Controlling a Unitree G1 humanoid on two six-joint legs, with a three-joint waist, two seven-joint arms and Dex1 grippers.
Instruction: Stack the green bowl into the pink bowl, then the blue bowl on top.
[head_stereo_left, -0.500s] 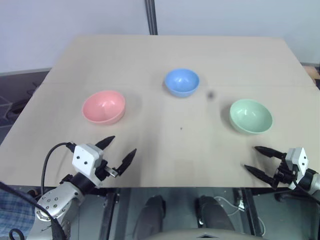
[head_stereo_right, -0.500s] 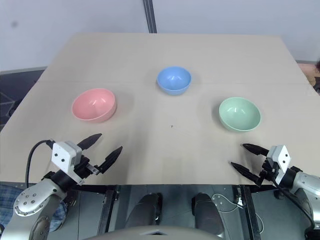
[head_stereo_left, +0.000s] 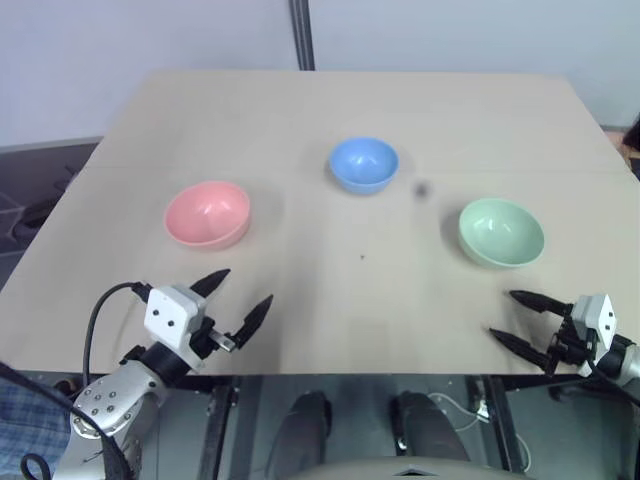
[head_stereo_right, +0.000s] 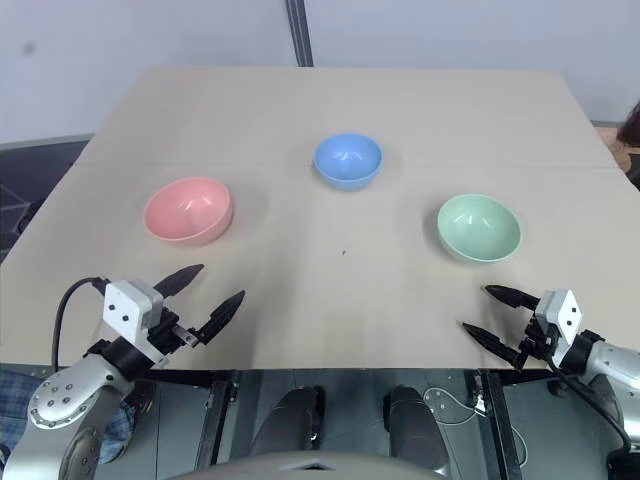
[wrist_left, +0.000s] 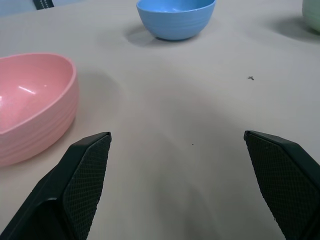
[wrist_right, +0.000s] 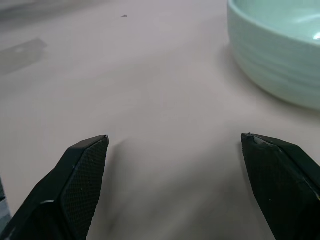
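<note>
The pink bowl (wrist_left: 30, 100), blue bowl (wrist_left: 176, 19) and green bowl (wrist_right: 280, 55) look like smooth, faintly ridged plastic with soft sheen; the table (head_stereo_left: 360, 300) seems matt, perhaps laminate.

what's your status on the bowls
Left gripper and right gripper open, empty. Green bowl, pink bowl, blue bowl apart on table, nothing stacked. Path clear.

Left wrist view: pink bowl (wrist_left: 30, 100) cut off at the frame edge; green bowl (wrist_left: 312, 14) only a sliver at the corner. Right wrist view: green bowl's far side also cropped. Dark speck on the tabletop (head_stereo_left: 421, 189) (blurred, can't identify). Dark shape (head_stereo_right: 632, 125) at the edge beyond the tabletop, unidentifiable.
</note>
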